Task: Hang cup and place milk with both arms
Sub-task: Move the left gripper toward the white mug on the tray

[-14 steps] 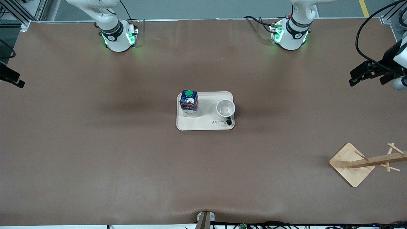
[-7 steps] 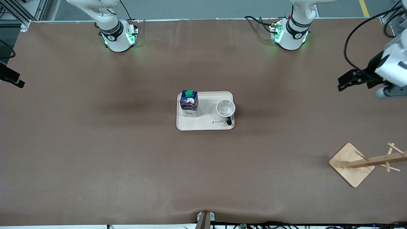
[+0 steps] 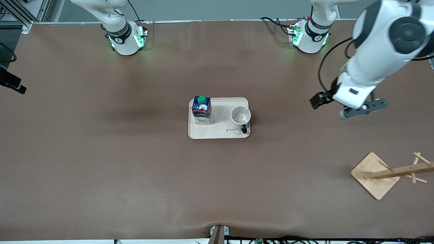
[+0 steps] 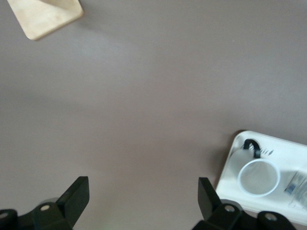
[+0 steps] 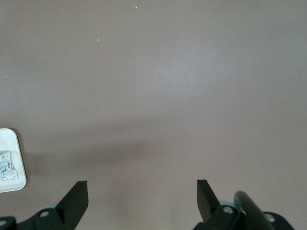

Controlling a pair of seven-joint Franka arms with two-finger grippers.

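The cup (image 3: 240, 115), white with a black handle, stands upright on a cream tray (image 3: 220, 133) in the middle of the table. The milk (image 3: 201, 110), a dark-blue carton with a green cap, stands on the same tray, toward the right arm's end. My left gripper (image 3: 321, 99) is open and empty, up over bare table between the tray and the left arm's end. Its wrist view shows the cup (image 4: 259, 178) and the tray (image 4: 284, 148). My right gripper (image 3: 15, 86) waits at the right arm's end of the table, open (image 5: 142, 199) and empty over bare table.
A wooden mug rack (image 3: 374, 175) with pegs stands toward the left arm's end of the table, nearer the front camera than the tray; its base also shows in the left wrist view (image 4: 45, 17). A tray corner (image 5: 14, 143) shows in the right wrist view.
My left arm has swung in from the left arm's end of the table toward the tray, gripper still open. The right arm, cup and milk have not moved.
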